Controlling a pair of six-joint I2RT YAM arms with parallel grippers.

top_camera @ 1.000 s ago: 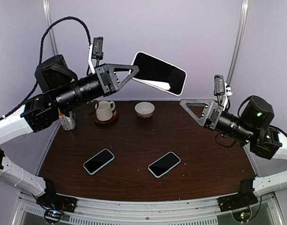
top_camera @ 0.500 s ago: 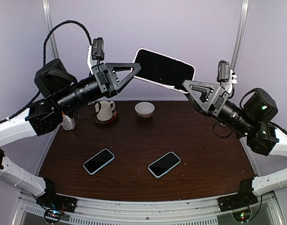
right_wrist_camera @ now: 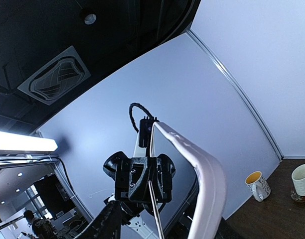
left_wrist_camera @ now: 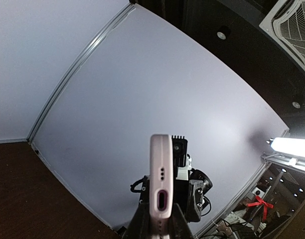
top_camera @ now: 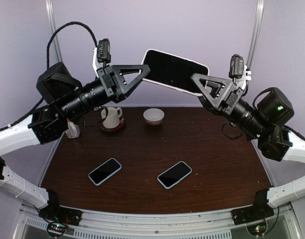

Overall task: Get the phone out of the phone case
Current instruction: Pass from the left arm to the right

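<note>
White-ish phone case point(left_wrist_camera: 161, 169) w/ the phone point(top_camera: 175, 69) in it is hanging in mid-air, well above the counter point(top_camera: 212, 159) and in front of the back wall, between the two arms. L jaws are clenching the case's left short end, pinching it front and back. The left wrist view is looking straight along the case edge, port end on. R jaws are sitting at the opposite short end, around the lower right corner. Whether they're pressing on it or only bracketing it I can't tell, since the right wrist view is showing just the case's pale edge curving past.

Step in hand, as I read it: handing the phone over in its case, R jaws closing on it so the L can let go. Next move is calling for R jaws to close on the right end, then L jaws to open and let go w/ the R side holding firm.

Long axis is running left-right across the top view, tilting a bit, left end higher than right. The dark screen is facing the overhead cam and the back is facing the wall.

Two other phones point(top_camera: 105, 171) point(top_camera: 174, 174) are lying flat on the counter, w/ a mug point(top_camera: 111, 118) and a bowl point(top_camera: 153, 116) near the far edge
</note>
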